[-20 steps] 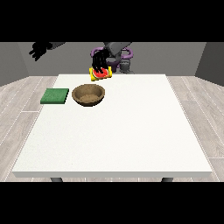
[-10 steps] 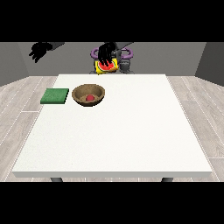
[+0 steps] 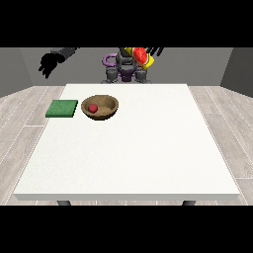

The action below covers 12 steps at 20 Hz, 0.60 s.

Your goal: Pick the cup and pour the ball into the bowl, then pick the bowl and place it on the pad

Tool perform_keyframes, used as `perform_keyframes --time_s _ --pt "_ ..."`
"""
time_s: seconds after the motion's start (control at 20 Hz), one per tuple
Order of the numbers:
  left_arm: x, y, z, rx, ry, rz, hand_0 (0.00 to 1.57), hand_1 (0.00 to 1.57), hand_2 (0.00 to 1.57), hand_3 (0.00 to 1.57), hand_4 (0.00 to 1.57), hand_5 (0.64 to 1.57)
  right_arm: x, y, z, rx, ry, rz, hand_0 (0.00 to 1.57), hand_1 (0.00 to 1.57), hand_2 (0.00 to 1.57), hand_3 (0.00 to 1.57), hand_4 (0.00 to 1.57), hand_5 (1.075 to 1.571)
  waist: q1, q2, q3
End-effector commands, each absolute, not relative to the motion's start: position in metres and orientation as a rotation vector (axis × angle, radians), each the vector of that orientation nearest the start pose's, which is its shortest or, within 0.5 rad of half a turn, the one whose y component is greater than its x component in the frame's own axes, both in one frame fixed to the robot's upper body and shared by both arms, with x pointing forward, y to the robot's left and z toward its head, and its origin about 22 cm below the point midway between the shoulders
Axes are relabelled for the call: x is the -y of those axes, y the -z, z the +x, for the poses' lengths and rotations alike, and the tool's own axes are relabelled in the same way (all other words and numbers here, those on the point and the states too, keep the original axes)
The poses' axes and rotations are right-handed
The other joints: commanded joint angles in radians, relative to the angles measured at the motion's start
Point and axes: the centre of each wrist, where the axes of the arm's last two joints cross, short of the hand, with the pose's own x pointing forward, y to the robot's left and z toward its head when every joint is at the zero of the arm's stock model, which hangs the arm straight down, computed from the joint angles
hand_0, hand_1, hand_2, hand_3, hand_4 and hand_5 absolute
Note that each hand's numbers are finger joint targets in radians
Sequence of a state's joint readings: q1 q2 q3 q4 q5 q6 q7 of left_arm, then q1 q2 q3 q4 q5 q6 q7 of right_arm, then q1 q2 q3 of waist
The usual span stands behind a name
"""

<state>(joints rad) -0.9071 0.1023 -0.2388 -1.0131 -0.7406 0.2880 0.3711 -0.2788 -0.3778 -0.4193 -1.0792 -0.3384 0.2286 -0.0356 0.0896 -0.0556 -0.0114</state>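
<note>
One red ball (image 3: 93,107) in wooden bowl (image 3: 100,107), green pad (image 3: 62,108) beside, hand at view's right (image 3: 148,53) clasping tilted cup (image 3: 141,56), other hand (image 3: 49,63) relaxed.

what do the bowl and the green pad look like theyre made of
The bowl looks like wood: matte brown, paler inside, with a red ball resting in it. The green pad looks like foam or felt: flat, dull and even-coloured, though the material stays uncertain.
</note>
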Motion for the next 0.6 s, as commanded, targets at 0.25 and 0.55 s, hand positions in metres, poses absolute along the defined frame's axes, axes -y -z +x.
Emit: perform_keyframes --time_s 0.25,0.55 --pt "-0.201 -0.198 0.407 1.861 0.214 0.159 0.0 0.0 0.0 0.0 1.05 1.566 0.394 0.013 0.277 1.52 0.376 -0.092 0.0 0.0 0.0 0.0 0.75 1.563 0.118 0.085 0.0067" --pt "-0.285 -0.247 0.406 1.895 0.219 0.035 0.0 0.0 0.0 0.0 1.06 1.558 0.371 0.032 0.284 1.545 0.418 -0.072 0.0 0.0 0.0 0.0 0.74 1.565 0.152 0.169 0.0114"
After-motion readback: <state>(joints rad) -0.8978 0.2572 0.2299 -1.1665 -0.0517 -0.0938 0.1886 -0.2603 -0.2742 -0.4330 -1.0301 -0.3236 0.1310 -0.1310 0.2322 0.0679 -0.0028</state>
